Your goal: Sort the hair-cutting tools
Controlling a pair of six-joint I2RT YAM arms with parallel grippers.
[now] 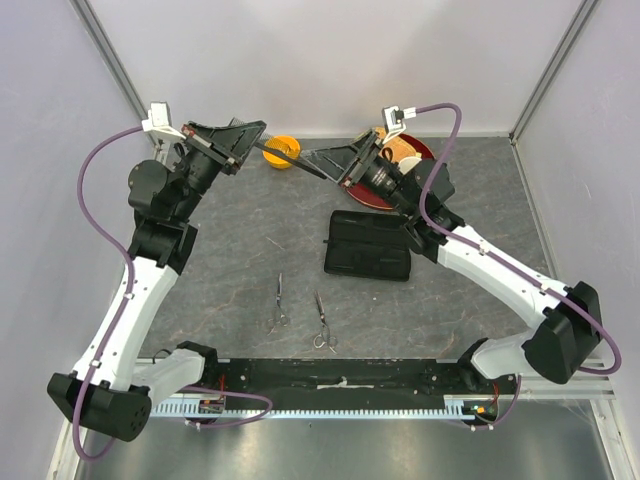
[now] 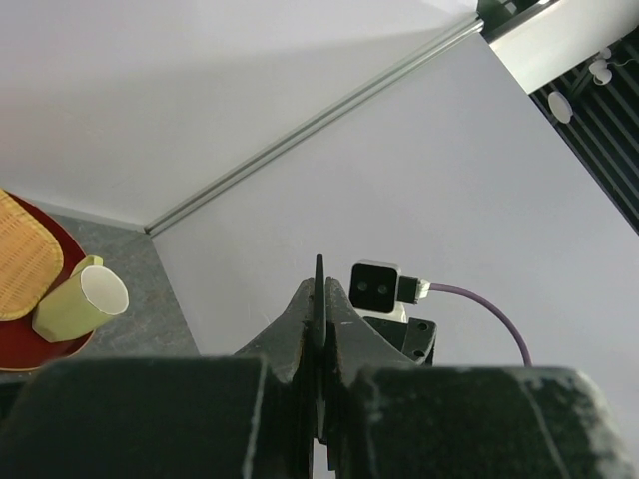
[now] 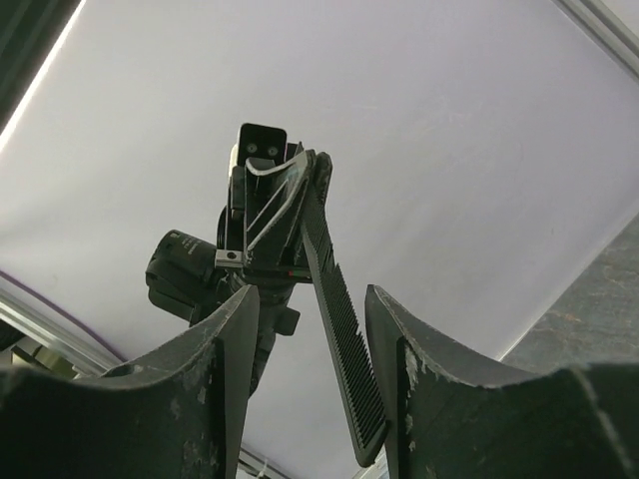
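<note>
A grey, stone-patterned table (image 1: 225, 235) is lying inside pale walls (image 1: 330, 60) that are closing it in on the left, far and right sides.

Over the far left part of the table the left gripper (image 1: 258, 146) is pointing right. Its fingers (image 2: 285, 334) are pressing tight on one end of the long black comb (image 1: 295, 163), and the left wrist view is showing that comb edge-on between them. The comb is hanging in the air above the far edge, slanting down to the right. Just behind it a small yellow bowl (image 1: 284, 152) is sitting by the far wall.

The comb's free end is reaching in between the fingers (image 3: 225, 359) of the right gripper (image 1: 328, 168). These are standing well apart, with the comb (image 3: 339, 339) nearer one finger; I cannot tell whether it is touching.

Near the front edge, at the middle, the left scissors (image 1: 278, 306) and the right scissors (image 1: 322, 324) are lying flat, close but apart. A black case (image 1: 368, 245) is lying open at the table's centre. At the far right a red plate (image 1: 420, 150) is carrying a pale green cup (image 2: 80, 299) and a woven mat (image 2: 20, 254).
</note>
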